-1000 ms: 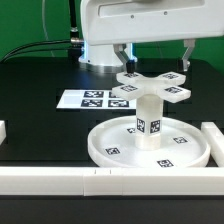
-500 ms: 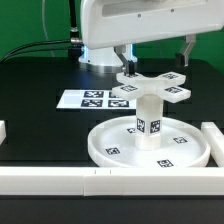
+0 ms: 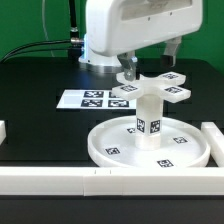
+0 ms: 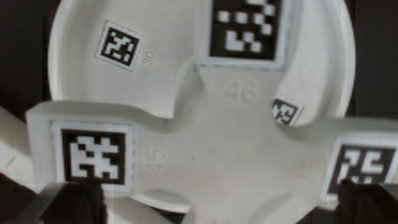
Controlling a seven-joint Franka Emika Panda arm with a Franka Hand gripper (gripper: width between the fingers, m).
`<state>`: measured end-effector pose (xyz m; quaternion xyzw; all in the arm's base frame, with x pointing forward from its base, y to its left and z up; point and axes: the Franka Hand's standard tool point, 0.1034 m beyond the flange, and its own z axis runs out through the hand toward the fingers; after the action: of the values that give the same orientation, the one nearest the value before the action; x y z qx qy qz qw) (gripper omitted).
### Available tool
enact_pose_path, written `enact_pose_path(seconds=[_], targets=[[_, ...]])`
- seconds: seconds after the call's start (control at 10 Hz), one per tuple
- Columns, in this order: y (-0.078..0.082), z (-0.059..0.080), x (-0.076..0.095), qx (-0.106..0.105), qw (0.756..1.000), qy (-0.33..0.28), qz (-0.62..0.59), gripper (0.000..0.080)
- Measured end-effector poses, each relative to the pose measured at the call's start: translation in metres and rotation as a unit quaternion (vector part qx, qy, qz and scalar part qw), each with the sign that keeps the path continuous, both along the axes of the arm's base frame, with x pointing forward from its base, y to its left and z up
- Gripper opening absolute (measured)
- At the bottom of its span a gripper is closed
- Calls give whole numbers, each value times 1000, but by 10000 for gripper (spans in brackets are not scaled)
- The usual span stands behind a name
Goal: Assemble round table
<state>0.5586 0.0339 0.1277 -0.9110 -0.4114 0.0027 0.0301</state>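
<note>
Gripper (image 3: 153, 68): fingers spread wide, hanging just above the cross-shaped piece (image 3: 150, 89).
Cross-shaped piece: lies level on top of the post (image 3: 148, 122).
Post: upright at the middle of the round disc (image 3: 105, 148).
Round disc: flat on the black bench (image 3: 35, 78), just beside the front border bar (image 3: 60, 180).

Black table (image 3: 35, 75); green backdrop (image 3: 20, 20) behind, possibly cloth.
</note>
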Motion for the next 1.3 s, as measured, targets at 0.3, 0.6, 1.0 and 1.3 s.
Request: enact_pose_path(seconds=[0.3, 0.6, 1.0, 1.3], targets=[[-5, 1, 1, -1, 998, -6, 68, 649], [-1, 0, 2, -8, 984, -21, 176, 649], [6, -8, 0, -24, 962, -14, 270, 649], [6, -12, -2, -23, 963, -10, 268, 649]])
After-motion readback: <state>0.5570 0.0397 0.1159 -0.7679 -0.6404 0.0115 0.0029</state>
